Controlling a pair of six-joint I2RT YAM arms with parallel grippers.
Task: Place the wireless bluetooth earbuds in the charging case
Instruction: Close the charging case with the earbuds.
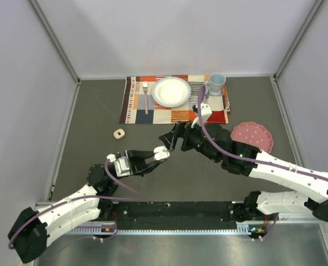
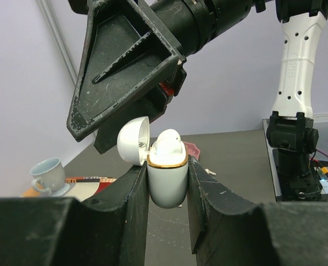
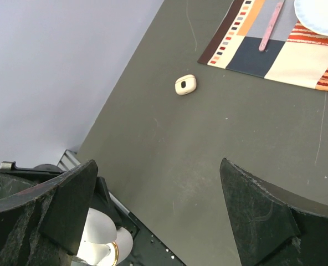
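Seating step: left gripper [image 2: 168, 173] clamps open white gold-rimmed plastic charging case [image 2: 167, 188], small white earbud [image 2: 167, 145] protruding; wide-spread right gripper [image 1: 168, 138] should likely press it down.

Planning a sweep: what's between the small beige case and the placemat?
Nothing: only bare dark table separates the beige case and the placemat, clearest in the right wrist view.

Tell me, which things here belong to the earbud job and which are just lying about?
Job: charging case, earbud inside it, left end effector, right end effector.
Lying about: placemat, plate, fork, cup, pink disc, small cream object.
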